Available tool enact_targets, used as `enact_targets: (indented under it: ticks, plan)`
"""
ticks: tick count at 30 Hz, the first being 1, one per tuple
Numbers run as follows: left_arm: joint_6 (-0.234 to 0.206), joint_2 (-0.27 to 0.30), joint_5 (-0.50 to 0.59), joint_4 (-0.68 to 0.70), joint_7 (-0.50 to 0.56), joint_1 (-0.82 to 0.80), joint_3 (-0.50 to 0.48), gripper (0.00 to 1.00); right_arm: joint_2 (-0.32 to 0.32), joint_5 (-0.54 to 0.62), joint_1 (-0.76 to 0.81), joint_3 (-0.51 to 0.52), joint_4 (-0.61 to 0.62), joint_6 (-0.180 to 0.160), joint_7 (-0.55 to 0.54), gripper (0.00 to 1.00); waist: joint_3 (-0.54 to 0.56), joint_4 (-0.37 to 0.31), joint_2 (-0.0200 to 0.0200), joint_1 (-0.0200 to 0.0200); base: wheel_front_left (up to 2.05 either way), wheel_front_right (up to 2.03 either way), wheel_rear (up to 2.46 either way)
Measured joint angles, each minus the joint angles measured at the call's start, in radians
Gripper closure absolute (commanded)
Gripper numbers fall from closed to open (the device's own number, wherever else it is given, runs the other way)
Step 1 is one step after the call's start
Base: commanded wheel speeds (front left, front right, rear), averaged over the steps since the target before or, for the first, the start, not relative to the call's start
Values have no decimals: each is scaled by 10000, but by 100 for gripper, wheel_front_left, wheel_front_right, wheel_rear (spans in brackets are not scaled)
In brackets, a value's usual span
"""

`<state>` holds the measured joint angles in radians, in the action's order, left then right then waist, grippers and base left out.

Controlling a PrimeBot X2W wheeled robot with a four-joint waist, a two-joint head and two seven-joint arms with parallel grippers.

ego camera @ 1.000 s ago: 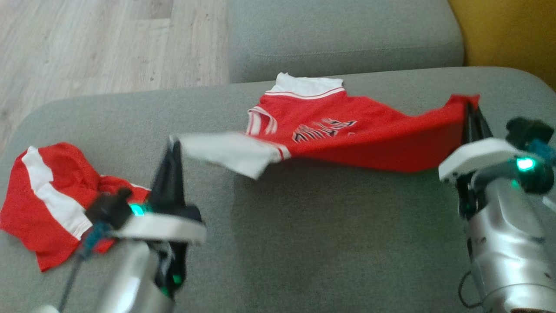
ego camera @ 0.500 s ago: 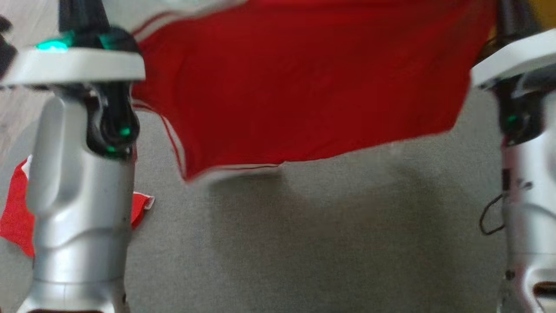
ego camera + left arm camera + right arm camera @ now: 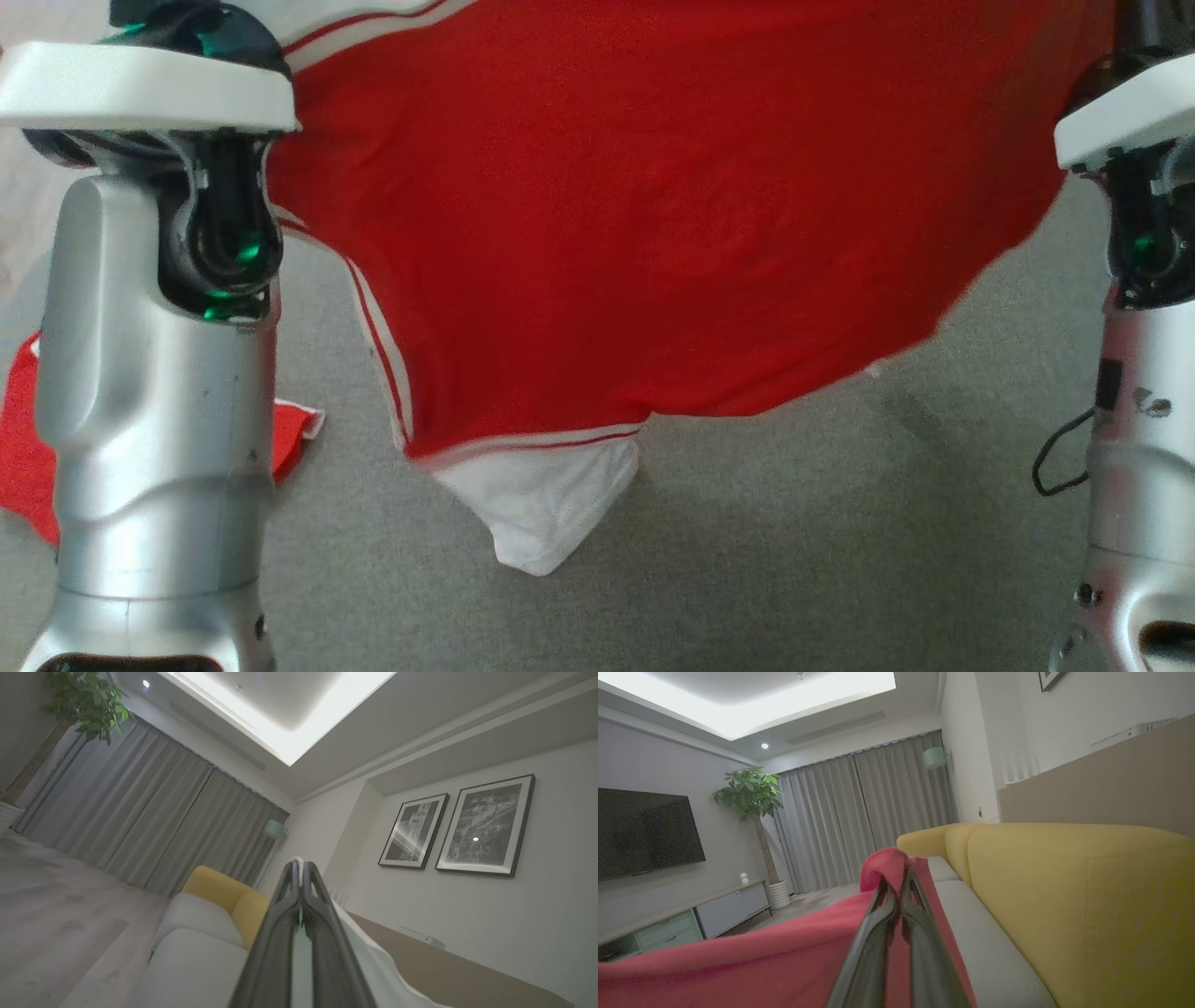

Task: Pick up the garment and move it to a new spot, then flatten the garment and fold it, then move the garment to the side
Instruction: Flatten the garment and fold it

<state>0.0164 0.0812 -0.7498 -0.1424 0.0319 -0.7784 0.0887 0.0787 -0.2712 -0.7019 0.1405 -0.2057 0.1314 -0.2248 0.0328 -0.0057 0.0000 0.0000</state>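
At the far left of the head view, a crumpled red cloth (image 3: 23, 448) is seen lying on the grey sofa seat (image 3: 766, 560). It is partly hidden behind the left forearm (image 3: 159, 401), which is raised upright. In the left wrist view the left tool (image 3: 299, 865) is shown with its two dark fingers pressed fully together. A white edge of the garment (image 3: 635, 215) is pinched between them, and pale fabric is seen trailing away down the right of that view.

The garment is held up in the air between the two arms and is spread wide as a broad red sheet across the upper part of the head view. A white band with a thin red stripe (image 3: 373, 23) is seen at its upper left corner, close to the left wrist. A striped seam is carried down its left side to a white sleeve (image 3: 546, 509), which is left dangling at the lowest point. Whether the sleeve touches the seat cannot be told.

Further right, the red hem is lifted towards the right forearm (image 3: 1134, 448). In the right wrist view the right tool (image 3: 897, 878) is shown clamped tight on a bunched red corner of the garment, beside a yellow sofa back (image 3: 1087, 896).
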Motion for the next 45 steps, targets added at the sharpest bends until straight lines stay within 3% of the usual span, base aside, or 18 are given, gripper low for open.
enact_targets:
  ticks: [5, 9, 17, 23, 28, 33, 39, 45]
  plan:
    - [-63, 360, 36, -648, 646, -306, 107, 100, -77, 222, -377, 288, -203, 0, -407, 100, -702, -83, 0, 0, 0, 0, 0]
    - [153, 899, 316, -1770, 740, -2084, 127, 100, -94, 502, -2117, 199, -1266, 0, -226, 100, -1685, -168, 0, 3, 0, 0, 0]
    - [662, 1547, 1158, -4669, -153, -7339, 236, 100, -17, 1066, -7768, 500, -4500, 0, 2696, 100, -4102, -203, -1, 6, 0, 0, 0]
    - [989, 1258, 957, -6713, -1954, -8737, 36, 100, 48, 1034, -8776, 711, -7041, 0, 4466, 100, -5293, -13, -1, 7, 0, 0, 0]
    - [1083, 602, 119, -7361, -2447, -7661, 849, 100, 330, 566, -7953, 886, -8870, 0, 4642, 100, -5249, 320, 0, -5, 0, 0, 0]
    - [1158, 698, -640, -6832, -2518, -5894, 2301, 100, 696, 182, -6781, 364, -9896, 0, 4458, 100, -4989, 536, -1, 1, 0, 0, 0]
    - [1158, 1793, -966, -5931, -2516, -3080, 4573, 100, 963, -514, -5053, -510, -10496, 0, 3302, 100, -4379, 651, -1, -1, 0, 0, 0]
    - [1160, 2901, -1837, -4993, -2341, -838, 5860, 100, 1344, -1187, -3783, -1557, -10343, 0, 2057, 100, -3693, 680, 0, -2, 0, 0, 0]
